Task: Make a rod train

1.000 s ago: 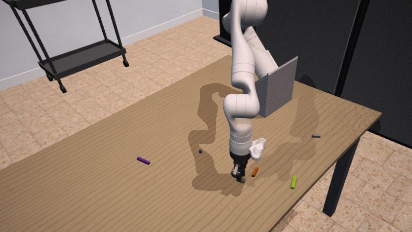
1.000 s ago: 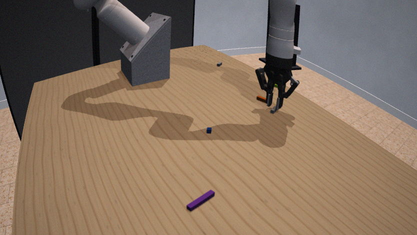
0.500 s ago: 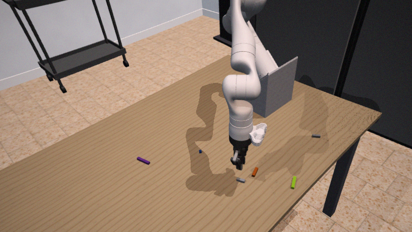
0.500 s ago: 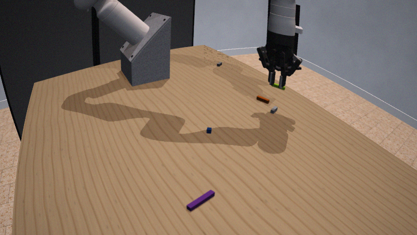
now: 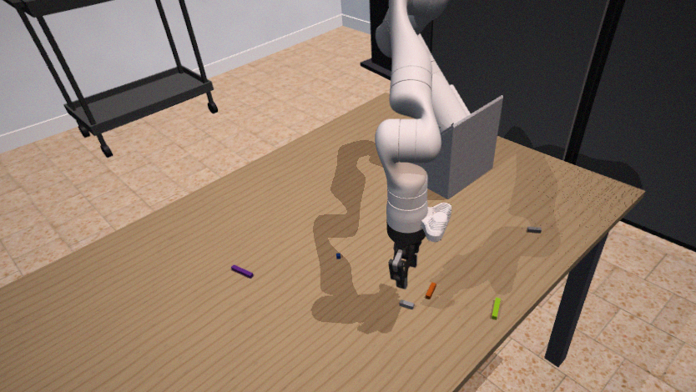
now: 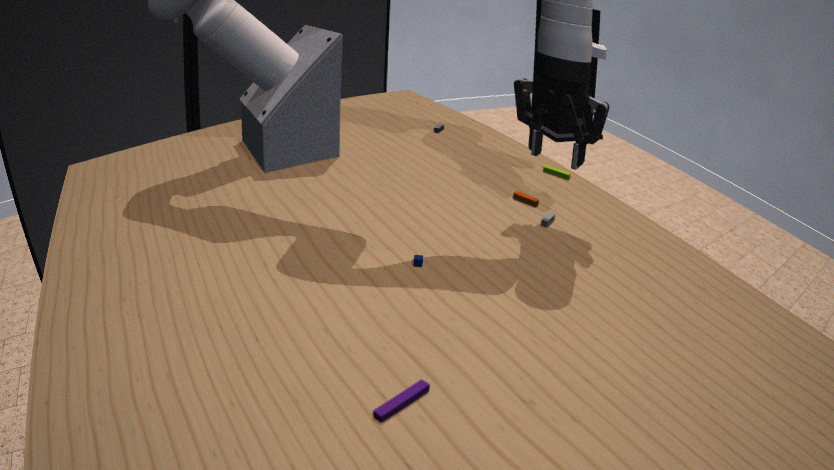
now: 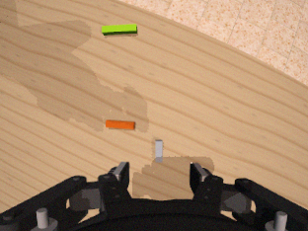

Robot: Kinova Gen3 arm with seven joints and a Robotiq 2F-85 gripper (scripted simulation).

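Six rods lie apart on the worktop [image 5: 146, 316] [image 6: 175, 350] [image 7: 222, 99], none joined into a train. Seen from the top view, one purple rod [image 5: 242, 271] [image 6: 401, 401] is at left and one blue rod [image 5: 338, 255] [image 6: 417, 260] nearer the middle. Of two grey rods, the near grey rod [image 5: 406, 304] [image 6: 548, 219] [image 7: 158, 150] sits near one orange rod [image 5: 431, 290] [image 6: 525, 199] [image 7: 119, 124]; the far grey rod [image 5: 534, 229] [image 6: 438, 128] is far right. One lime rod [image 5: 496, 308] [image 6: 556, 172] [image 7: 119, 30] lies near right. The two fingers [image 5: 400, 281] [image 6: 577, 156] are open, empty, above the worktop.

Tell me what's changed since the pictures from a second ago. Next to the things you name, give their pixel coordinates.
The pincer [image 5: 406, 277] [image 6: 555, 152] [image 7: 159, 173] has risen off the near grey rod [image 5: 406, 304] [image 6: 547, 219] [image 7: 158, 150], and its fingers have spread wider, holding nothing. The purple, blue, orange, lime and other grey rods stayed put.
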